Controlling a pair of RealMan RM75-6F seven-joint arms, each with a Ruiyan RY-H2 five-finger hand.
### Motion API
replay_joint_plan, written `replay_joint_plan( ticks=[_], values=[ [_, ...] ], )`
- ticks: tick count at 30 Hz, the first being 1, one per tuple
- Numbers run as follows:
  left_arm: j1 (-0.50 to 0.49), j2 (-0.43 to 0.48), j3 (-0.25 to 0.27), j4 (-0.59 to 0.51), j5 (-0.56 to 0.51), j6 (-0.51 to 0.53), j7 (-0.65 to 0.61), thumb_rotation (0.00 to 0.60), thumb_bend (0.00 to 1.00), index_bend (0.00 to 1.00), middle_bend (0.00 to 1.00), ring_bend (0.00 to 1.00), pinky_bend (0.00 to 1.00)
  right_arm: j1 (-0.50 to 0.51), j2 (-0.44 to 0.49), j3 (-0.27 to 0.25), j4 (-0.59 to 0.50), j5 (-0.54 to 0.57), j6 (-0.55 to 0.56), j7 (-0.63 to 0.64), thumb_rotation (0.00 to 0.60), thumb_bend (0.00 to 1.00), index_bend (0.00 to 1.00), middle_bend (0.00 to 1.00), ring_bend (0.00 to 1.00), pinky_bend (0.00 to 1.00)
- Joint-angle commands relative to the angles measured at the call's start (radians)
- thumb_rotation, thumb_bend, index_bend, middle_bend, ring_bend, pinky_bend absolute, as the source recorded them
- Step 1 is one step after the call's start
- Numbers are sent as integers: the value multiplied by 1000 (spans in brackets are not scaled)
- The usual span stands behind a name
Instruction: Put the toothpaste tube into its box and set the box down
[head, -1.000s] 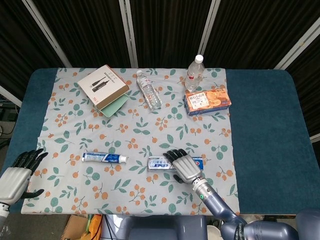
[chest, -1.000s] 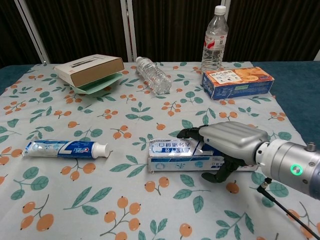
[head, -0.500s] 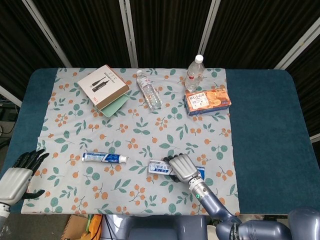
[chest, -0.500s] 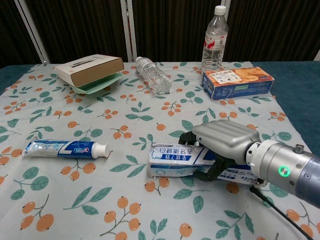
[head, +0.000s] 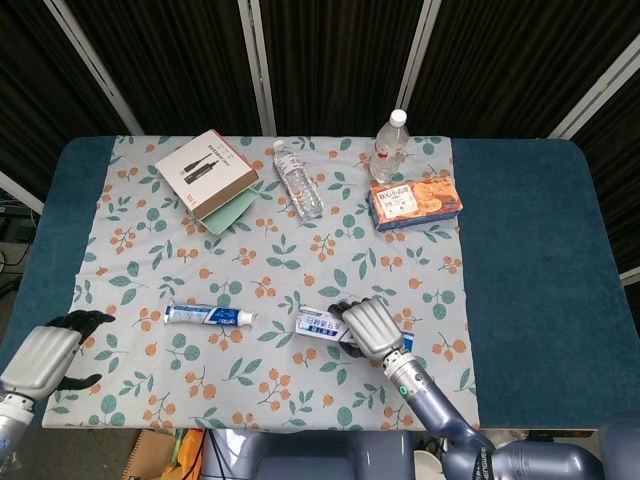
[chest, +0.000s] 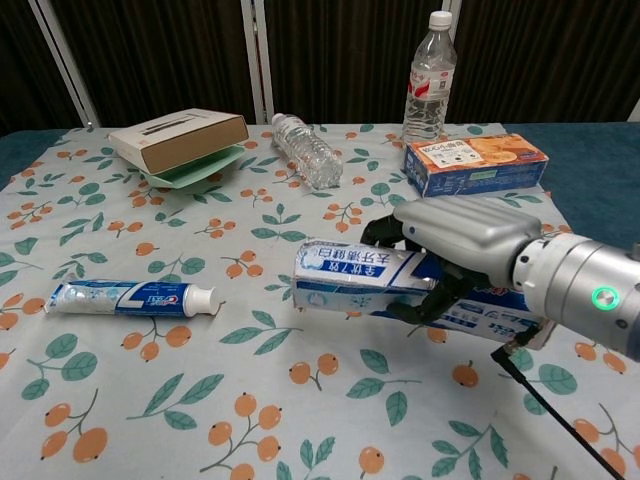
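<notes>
Toothpaste box (chest: 350, 276) in right robot hand (chest: 465, 240) (tube (chest: 130, 297) on cloth)

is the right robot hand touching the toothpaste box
Touching. The chest view shows the right robot hand wrapped around the toothpaste box, holding it.

Table: blue top (head: 530, 250), floral cloth (head: 270, 250) spread over it.
On cloth, near: toothpaste tube (chest: 130, 297).
On cloth, far: lying bottle (head: 298, 178), upright bottle (chest: 429, 78), cracker box (head: 415, 201), tan box (head: 206, 167) on green tray (head: 230, 210).
</notes>
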Motion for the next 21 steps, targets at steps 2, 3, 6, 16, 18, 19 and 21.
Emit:
replay_joint_plan(
  ticks=[2, 3, 6, 16, 18, 19, 21],
  values=[
    [-110, -16, -65, -16, -107, -137, 84, 600, 159, 287, 291, 262, 380, 0, 15, -2, -11, 10, 8, -6, 600, 416, 498, 566, 568, 530],
    [-134, -25, -77, -8, -127, -165, 102, 600, 160, 289, 293, 264, 383, 0, 17, -2, -15, 13, 11, -6, 600, 416, 498, 566, 568, 530],
    [-202, -58, -110, 18, -197, -240, 159, 600, 162, 291, 296, 266, 387, 0, 27, -4, -22, 14, 19, -11, 600, 416, 498, 567, 568, 530],
    [-325, -135, -132, 100, -310, -371, 255, 600, 167, 317, 322, 287, 401, 3, 52, 0, -26, 26, 34, -11, 600, 416, 497, 566, 568, 530],
    [-342, -152, -130, 114, -325, -387, 265, 600, 168, 328, 333, 294, 406, 4, 58, -1, -28, 25, 35, -10, 600, 416, 498, 566, 568, 530],
    [-349, -161, -129, 120, -332, -396, 268, 600, 169, 333, 340, 297, 410, 4, 62, -1, -29, 23, 36, -10, 600, 416, 498, 567, 568, 530],
    [-364, -180, -126, 131, -343, -413, 275, 600, 170, 340, 350, 303, 416, 4, 68, 0, -31, 21, 38, -8, 600, 415, 498, 567, 568, 530]
  ],
)
